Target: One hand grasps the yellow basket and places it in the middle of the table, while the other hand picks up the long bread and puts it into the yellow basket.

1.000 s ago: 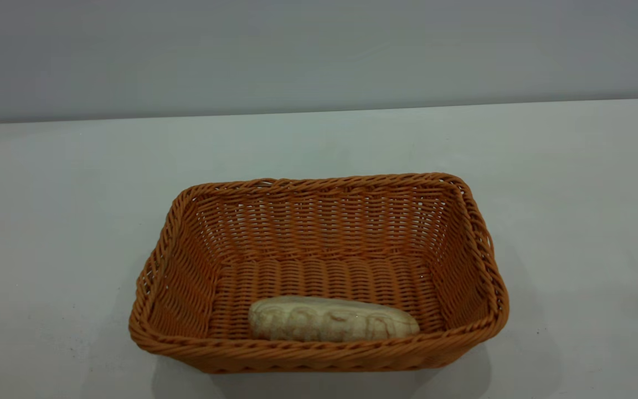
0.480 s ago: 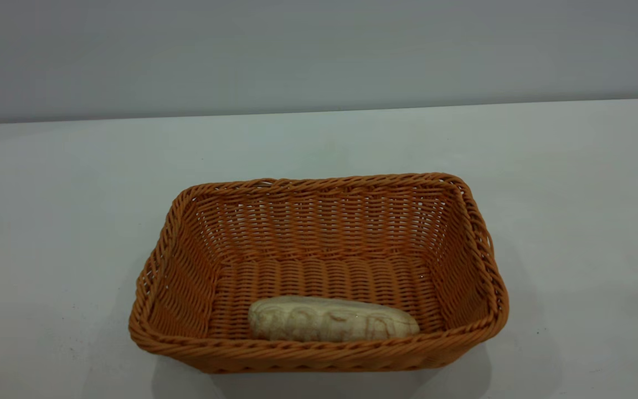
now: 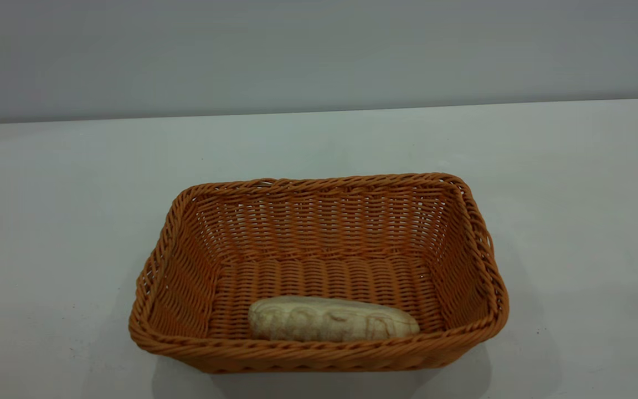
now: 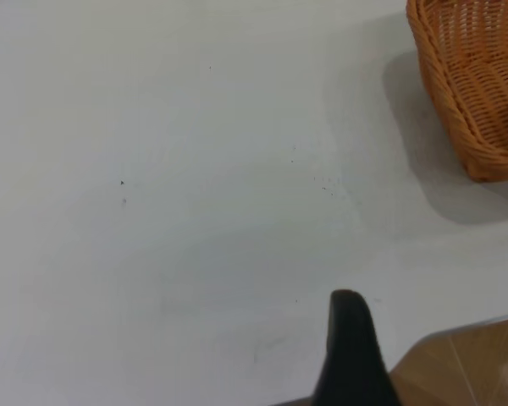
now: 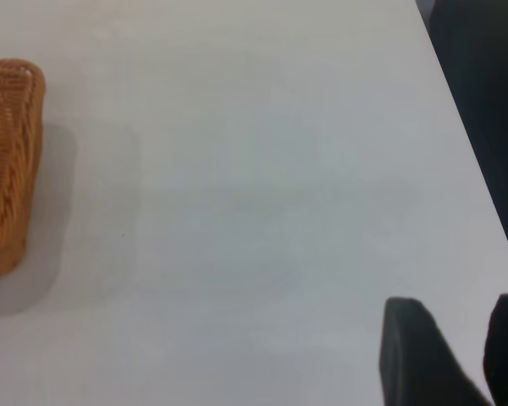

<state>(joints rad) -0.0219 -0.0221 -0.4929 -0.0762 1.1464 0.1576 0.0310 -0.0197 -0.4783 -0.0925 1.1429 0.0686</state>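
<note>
The yellow basket (image 3: pixel 319 266), an orange-tan wicker tray, stands on the white table (image 3: pixel 47 221) near its middle front. The long bread (image 3: pixel 330 320) lies inside it against the near wall, ridged side up. Neither gripper shows in the exterior view. My left gripper (image 4: pixel 349 338) hangs over bare table, well away from the basket's corner, which shows in the left wrist view (image 4: pixel 474 85). My right gripper (image 5: pixel 457 317) is partly closed and empty near the table's edge, far from the basket's end, which shows in the right wrist view (image 5: pixel 8 161).
A brown surface (image 4: pixel 466 364) lies beyond the table's edge by the left gripper. A dark area (image 5: pixel 483 85) lies beyond the table's edge by the right gripper. A grey wall (image 3: pixel 319 50) stands behind the table.
</note>
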